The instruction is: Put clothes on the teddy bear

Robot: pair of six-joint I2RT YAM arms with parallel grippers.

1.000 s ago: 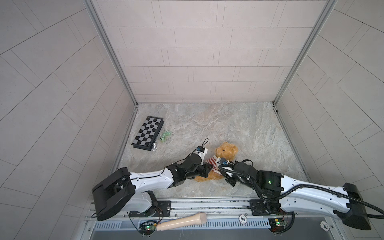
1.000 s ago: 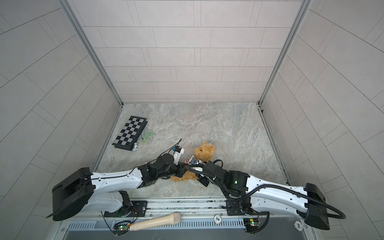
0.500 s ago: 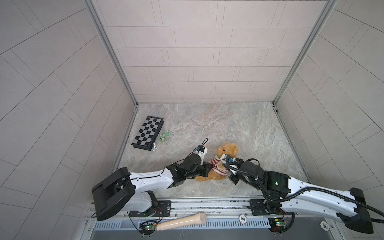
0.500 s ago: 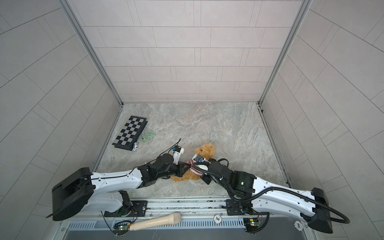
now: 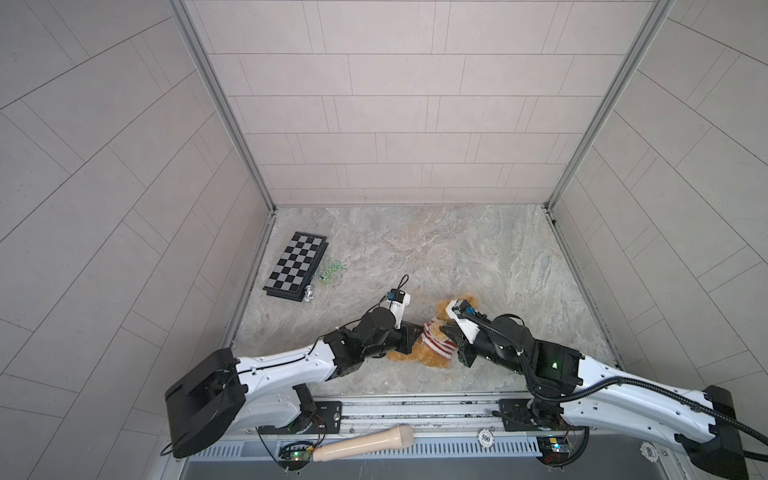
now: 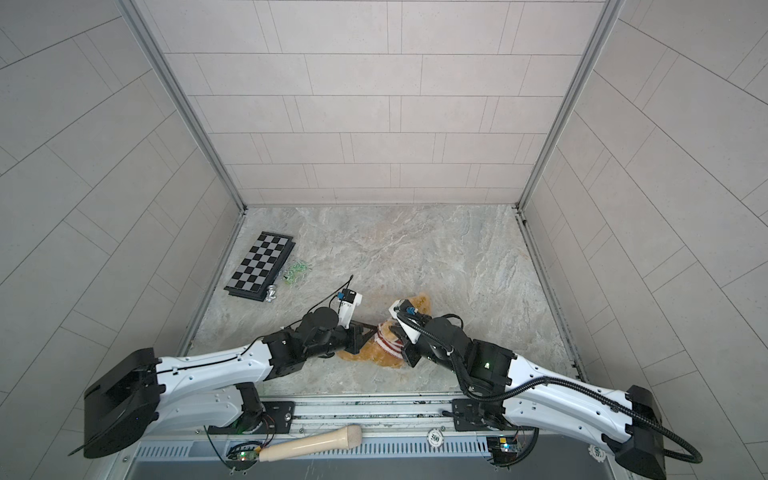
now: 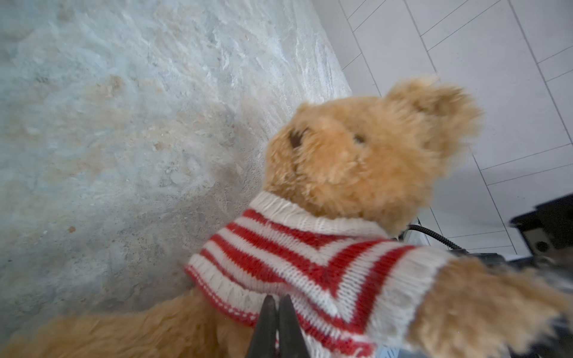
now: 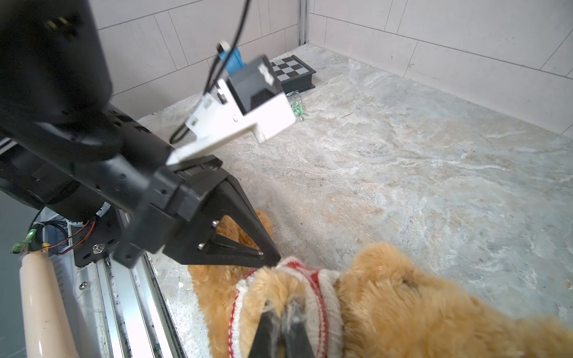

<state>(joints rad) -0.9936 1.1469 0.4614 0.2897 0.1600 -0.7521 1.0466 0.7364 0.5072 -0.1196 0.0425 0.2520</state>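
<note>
The golden-brown teddy bear [image 5: 434, 360] [image 6: 384, 359] lies near the front middle of the marble floor, head toward the back. It wears a red-and-white striped sweater [image 7: 294, 248] over its chest. My left gripper [image 7: 278, 299] [image 5: 417, 337] is at the sweater's lower hem on the bear's left side, fingers pressed together on the knit. My right gripper [image 8: 283, 316] [image 5: 448, 332] is shut on the furry arm that sticks out of the sleeve [image 8: 313, 276]. The right wrist camera hides part of the bear's head in both top views.
A folded chessboard [image 5: 297, 266] lies at the back left by the wall, with a silver chess piece [image 5: 308, 295] and small green bits [image 5: 331, 272] beside it. A beige wooden handle [image 5: 365, 444] rests on the front rail. Tiled walls enclose three sides.
My right gripper was already over the bear and has moved only a little. The sweater now sits further down the body. The left arm has hardly moved.
</note>
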